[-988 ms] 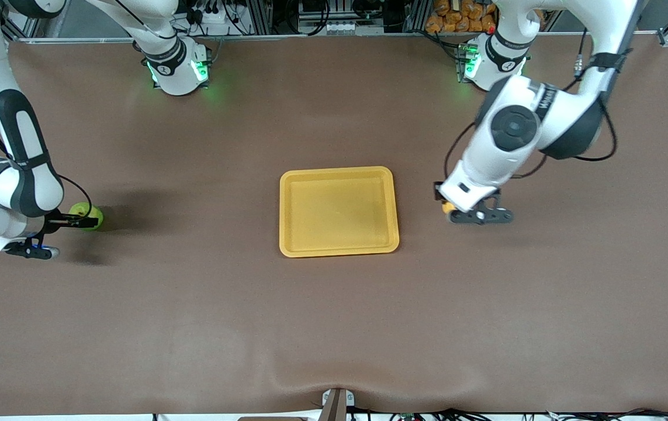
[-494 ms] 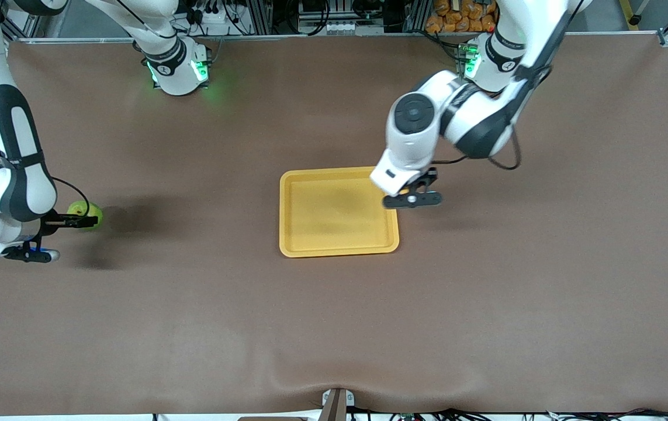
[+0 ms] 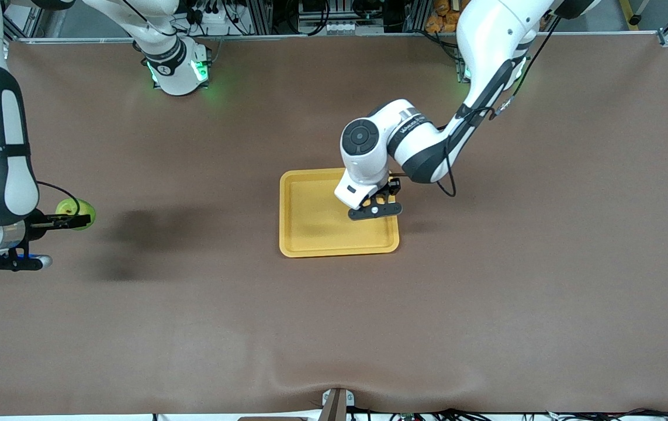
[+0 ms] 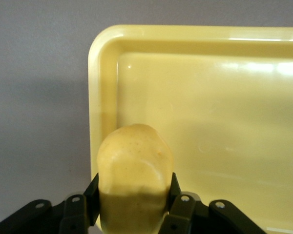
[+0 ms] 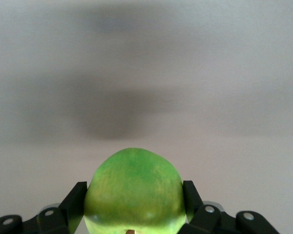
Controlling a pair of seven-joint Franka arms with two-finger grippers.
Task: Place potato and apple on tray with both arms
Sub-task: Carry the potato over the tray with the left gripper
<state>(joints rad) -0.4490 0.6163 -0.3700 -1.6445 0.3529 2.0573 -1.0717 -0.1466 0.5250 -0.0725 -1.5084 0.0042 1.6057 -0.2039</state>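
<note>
Lower left gripper (image 3: 381, 197), clamped on lumpy yellow-orange potato (image 4: 134, 183), gently inside shallow yellow plastic tray (image 3: 310, 242) at frame centre before releasing; bring right gripper (image 3: 71, 221), gripping round yellow-green apple (image 3: 74, 211) at left edge, after.

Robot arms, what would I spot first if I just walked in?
Probably the yellow tray in the middle of the brown table, with the left gripper holding a potato over it. Then the bright green apple pinched in the right gripper near the right arm's end of the table.
</note>
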